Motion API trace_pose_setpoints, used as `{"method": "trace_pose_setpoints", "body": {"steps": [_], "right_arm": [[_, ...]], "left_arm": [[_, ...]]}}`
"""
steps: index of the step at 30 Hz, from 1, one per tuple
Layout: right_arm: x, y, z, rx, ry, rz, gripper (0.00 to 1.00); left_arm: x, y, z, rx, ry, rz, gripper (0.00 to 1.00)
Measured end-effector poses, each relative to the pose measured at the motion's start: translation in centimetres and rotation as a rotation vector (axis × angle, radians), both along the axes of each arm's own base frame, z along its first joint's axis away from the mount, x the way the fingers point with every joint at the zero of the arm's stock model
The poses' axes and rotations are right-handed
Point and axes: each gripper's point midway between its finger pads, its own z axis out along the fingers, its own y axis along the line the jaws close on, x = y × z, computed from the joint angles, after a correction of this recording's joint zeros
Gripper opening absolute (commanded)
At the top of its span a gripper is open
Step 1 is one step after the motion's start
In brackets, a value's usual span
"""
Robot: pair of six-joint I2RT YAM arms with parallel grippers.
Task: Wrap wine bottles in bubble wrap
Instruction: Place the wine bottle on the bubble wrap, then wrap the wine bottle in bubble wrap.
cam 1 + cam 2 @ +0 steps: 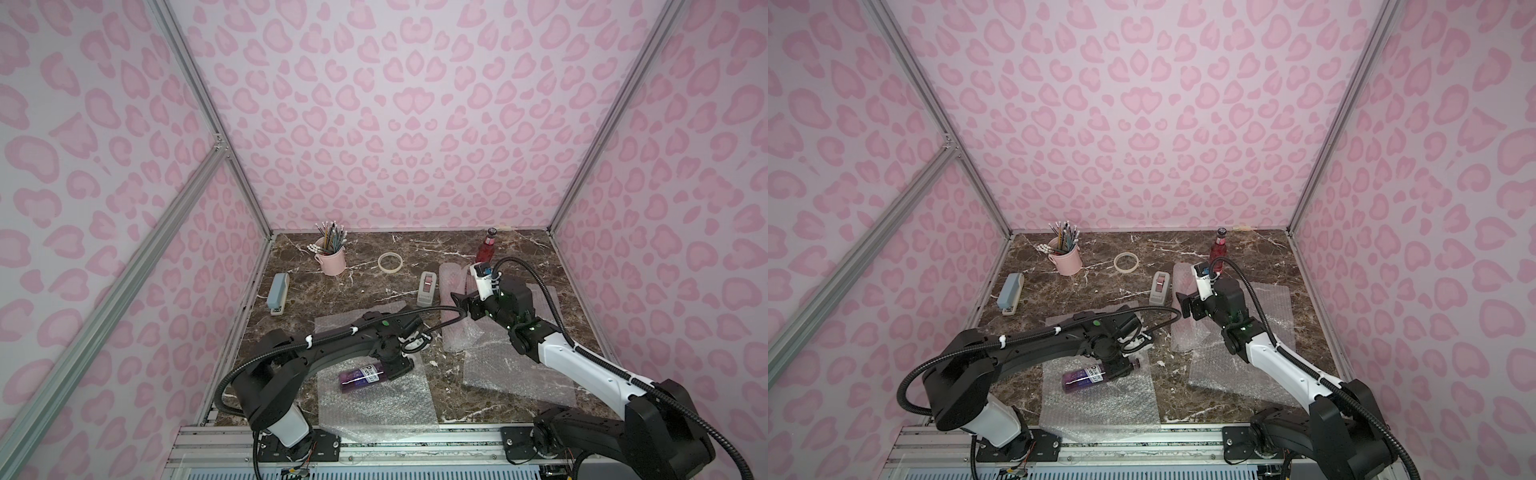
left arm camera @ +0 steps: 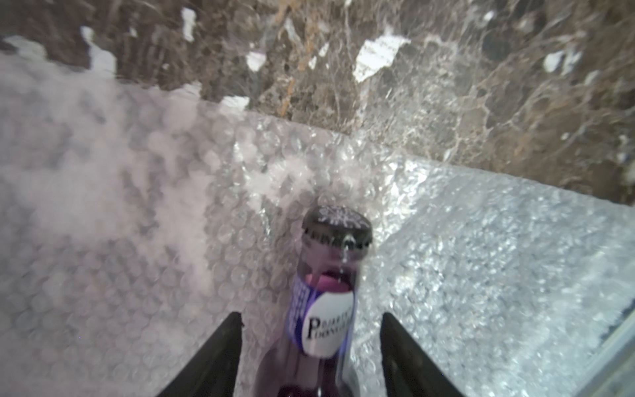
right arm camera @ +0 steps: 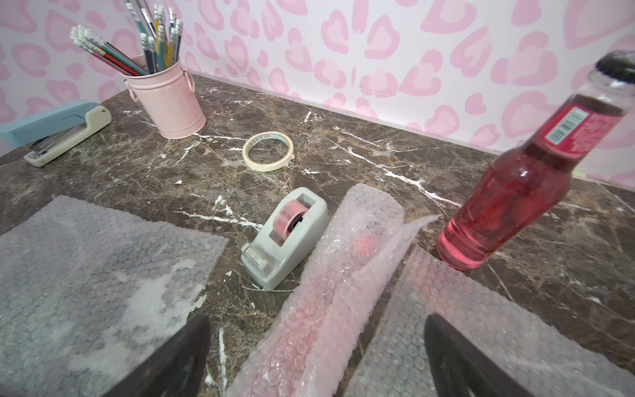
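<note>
Since the purple bottle lies on its side on the near bubble wrap sheet, long axis across the worktop with the cap toward the robot's right, the left end effector straddles its neck from above. Its jaws are parted, with a gap on either side, gripping nothing. The right end effector, wide open and empty, hangs well apart over the rolled wrap.
</note>
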Motion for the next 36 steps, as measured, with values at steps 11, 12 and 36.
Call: {"method": "trace_pose_setpoints", "body": {"steps": [11,12,36], "right_arm": [[-5.9,6.0,1.1,0.016,-0.053,0.399,0.87],[-7.0,7.2,1.1,0.004,-0.056,0.457,0.86],[-26.4,16.7,-14.8,-0.509,0.22,1.192,0.55]], "left_arm": [[4.4,6.0,7.7,-0.209,-0.097,0.354,0.86],[4.9,7.0,8.0,-0.217,-0.114,0.4,0.88],[7.9,8.2,8.2,-0.406,0.0,0.72,0.9]]}}
